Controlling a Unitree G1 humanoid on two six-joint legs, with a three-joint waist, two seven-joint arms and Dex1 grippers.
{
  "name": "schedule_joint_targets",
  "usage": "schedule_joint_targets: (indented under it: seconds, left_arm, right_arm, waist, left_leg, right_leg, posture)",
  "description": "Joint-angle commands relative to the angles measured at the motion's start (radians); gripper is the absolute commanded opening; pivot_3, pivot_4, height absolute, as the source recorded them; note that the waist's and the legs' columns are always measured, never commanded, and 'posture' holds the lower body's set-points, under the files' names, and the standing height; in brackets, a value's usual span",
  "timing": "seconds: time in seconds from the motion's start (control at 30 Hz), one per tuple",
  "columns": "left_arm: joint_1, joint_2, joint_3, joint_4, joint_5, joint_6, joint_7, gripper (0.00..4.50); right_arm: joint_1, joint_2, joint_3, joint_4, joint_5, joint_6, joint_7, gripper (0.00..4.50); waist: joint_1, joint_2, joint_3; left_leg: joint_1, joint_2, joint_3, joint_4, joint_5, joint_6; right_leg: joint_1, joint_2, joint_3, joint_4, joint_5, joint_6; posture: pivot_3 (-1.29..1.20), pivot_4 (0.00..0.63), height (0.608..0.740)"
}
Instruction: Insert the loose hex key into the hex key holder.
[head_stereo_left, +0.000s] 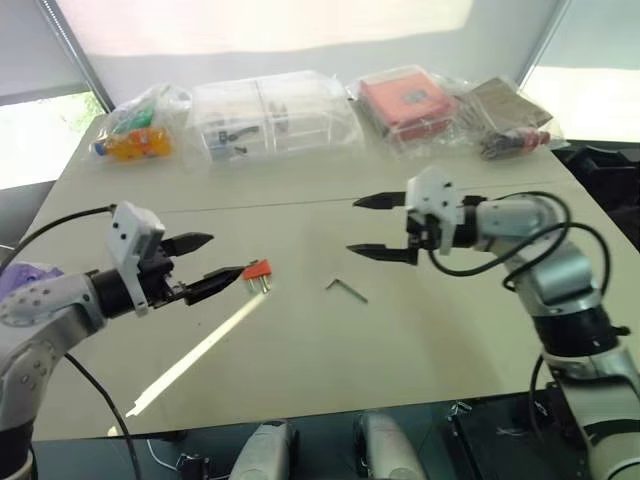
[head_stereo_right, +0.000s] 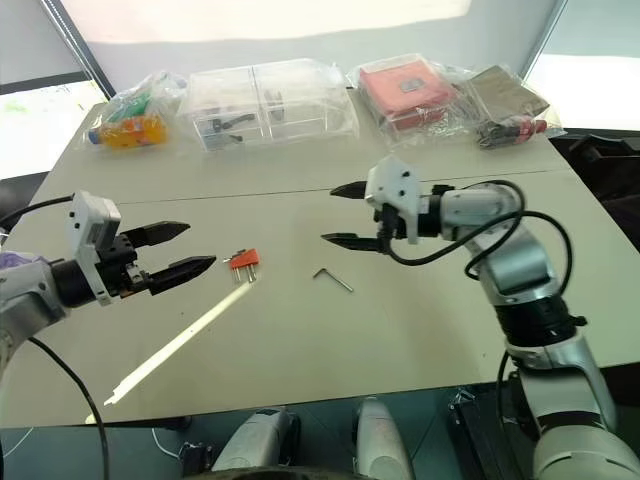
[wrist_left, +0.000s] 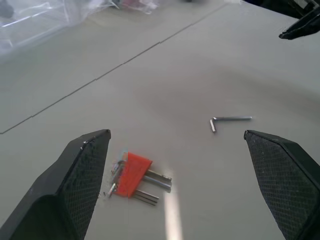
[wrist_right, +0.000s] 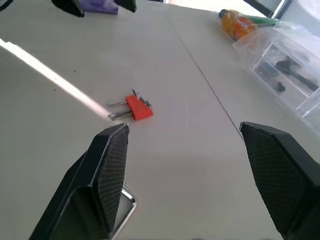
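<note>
The loose hex key lies flat on the pale table, roughly midway between the two arms and touching nothing. It looks like a thin, stiff, smooth metal rod bent into an L, so it should be very light, hard to pinch off a flat surface, and prone to skidding or rolling away from fingers far thicker than it is. The long leg seems the best place to take it, gripped across its width near the bend so the free end stays out for insertion. To its left, apart from it, the hex key holder rests on the table, a small orange-red block with a few short metal keys sticking out toward the near side. It too looks light and likely to slide unless pinned, so it is best held by its plastic body. The left gripper hovers just left of the holder, pointing right and slightly down, its jaws spread wide and empty. The right gripper hangs above and to the far right of the loose key, pointing left and slightly down, its jaws also apart and holding nothing.
</note>
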Motion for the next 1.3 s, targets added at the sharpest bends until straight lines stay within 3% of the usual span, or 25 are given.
schedule_joint_targets:
  seconds: [0.03, 0.3, 0.63, 0.9, 1.3]
  left_arm:
    - [0.052, -0.020, 0.069, -0.036, 0.021, -0.024, 0.043, 4.47]
    - [0.179, -0.063, 0.188, -0.114, 0.002, -0.007, 0.121, 4.47]
    - [0.316, -0.102, 0.303, -0.192, -0.032, 0.000, 0.186, 4.47]
    - [0.380, -0.115, 0.368, -0.169, -0.013, -0.024, 0.193, 4.47]
    - [0.398, -0.117, 0.363, -0.170, 0.004, -0.048, 0.191, 4.47]
  right_arm:
    - [-0.043, 0.075, 0.043, 0.096, -0.058, -0.102, -0.020, 3.67]
    - [-0.186, 0.352, 0.196, 0.580, -0.292, -0.429, -0.131, 3.67]
    - [-0.256, 0.481, 0.240, 0.900, -0.449, -0.678, -0.265, 3.67]
    - [-0.304, 0.531, 0.233, 1.038, -0.516, -0.762, -0.357, 3.67]
    - [-0.298, 0.593, 0.235, 1.070, -0.526, -0.768, -0.340, 3.67]
  waist:
    - [-0.003, 0.000, 0.000]
    - [-0.010, 0.000, 0.000]
    - [-0.011, -0.001, 0.000]
    - [-0.024, -0.001, 0.000]
    - [-0.035, -0.001, 0.000]
  left_leg:
    - [-0.001, 0.000, 0.000, 0.000, 0.000, 0.000]
    - [-0.001, 0.000, 0.002, -0.001, 0.002, -0.004]
    - [-0.001, -0.001, 0.001, 0.000, 0.003, -0.005]
    - [-0.001, 0.000, 0.001, -0.002, 0.003, -0.005]
    - [0.000, 0.000, 0.001, -0.003, 0.003, -0.005]
  right_leg:
    - [-0.001, 0.000, 0.000, 0.000, 0.000, 0.000]
    - [-0.005, 0.001, 0.000, 0.005, 0.000, 0.000]
    - [-0.004, 0.002, 0.000, 0.006, 0.000, 0.000]
    - [-0.005, 0.003, 0.000, 0.006, 0.000, 0.000]
    - [-0.005, 0.003, 0.000, 0.006, 0.000, 0.000]
  posture:
    - [0.00, 0.150, 0.740]
    - [0.00, 0.150, 0.740]
    - [0.00, 0.150, 0.740]
    - [0.00, 0.150, 0.740]
    - [0.00, 0.150, 0.740]
